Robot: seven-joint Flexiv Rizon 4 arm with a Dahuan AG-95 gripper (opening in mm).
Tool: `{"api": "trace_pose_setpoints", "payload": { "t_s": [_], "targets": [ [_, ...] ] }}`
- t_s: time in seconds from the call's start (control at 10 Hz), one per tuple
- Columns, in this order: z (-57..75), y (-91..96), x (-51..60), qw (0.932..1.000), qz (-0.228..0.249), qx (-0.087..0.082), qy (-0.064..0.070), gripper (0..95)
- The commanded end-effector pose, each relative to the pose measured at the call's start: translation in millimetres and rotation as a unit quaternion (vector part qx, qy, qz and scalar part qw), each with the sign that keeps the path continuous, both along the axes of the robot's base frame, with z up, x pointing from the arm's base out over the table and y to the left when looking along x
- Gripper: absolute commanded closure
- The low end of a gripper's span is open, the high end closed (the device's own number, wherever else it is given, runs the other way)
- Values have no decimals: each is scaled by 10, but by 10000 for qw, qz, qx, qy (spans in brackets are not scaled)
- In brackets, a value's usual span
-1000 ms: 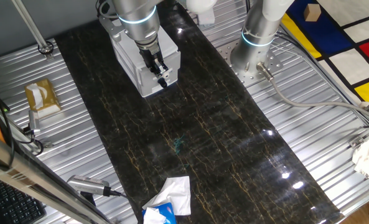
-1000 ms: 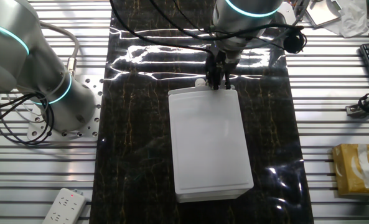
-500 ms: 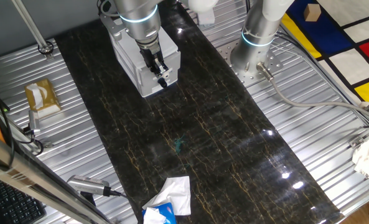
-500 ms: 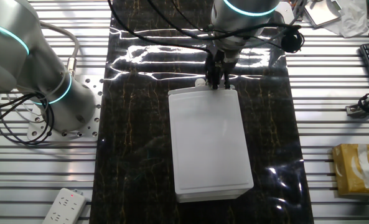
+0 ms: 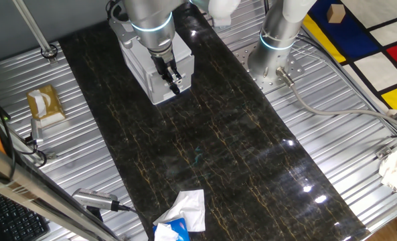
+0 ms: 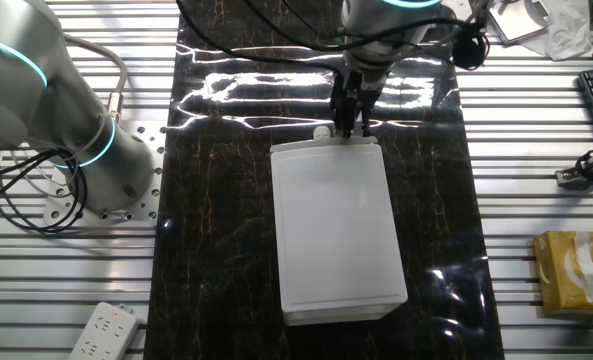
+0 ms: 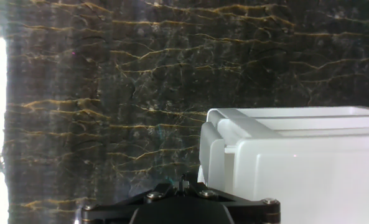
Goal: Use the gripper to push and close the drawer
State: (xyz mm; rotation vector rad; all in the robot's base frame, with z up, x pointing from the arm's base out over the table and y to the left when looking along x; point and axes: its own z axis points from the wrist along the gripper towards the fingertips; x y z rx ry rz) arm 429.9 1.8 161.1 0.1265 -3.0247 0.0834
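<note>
White drawer (image 6: 328, 148) front is meeting my gripper (image 6: 351, 128) near the table's far edge; fingers are pressing together.

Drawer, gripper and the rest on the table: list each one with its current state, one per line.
drawer: nearly shut, its front panel sits just proud of the cabinet
cabinet: upright on the dark mat
gripper: fingers close together, tips at the drawer front by the knob
knob: free, beside the fingers
tissue: crumpled, lying near the mat's edge

Silver-grey arm (image 5: 144, 12), teal-lit ring, small black tool (image 5: 173, 82).
</note>
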Motion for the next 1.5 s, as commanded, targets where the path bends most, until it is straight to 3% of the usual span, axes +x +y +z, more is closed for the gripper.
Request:
{"api": "trace_pose_setpoints", "payload": {
  "t_s": [0.1, 0.3, 0.6, 1.5],
  "targets": [
    [-53, -75, -3, 9999, 88, -56, -67, 950],
    [-73, -143, -11, 9998, 162, -53, -96, 950],
    [1, -139, 66, 9999, 160, -6, -45, 950],
    [56, -229, 22, 9994, 325, 28, -66, 950]
  ]
}}
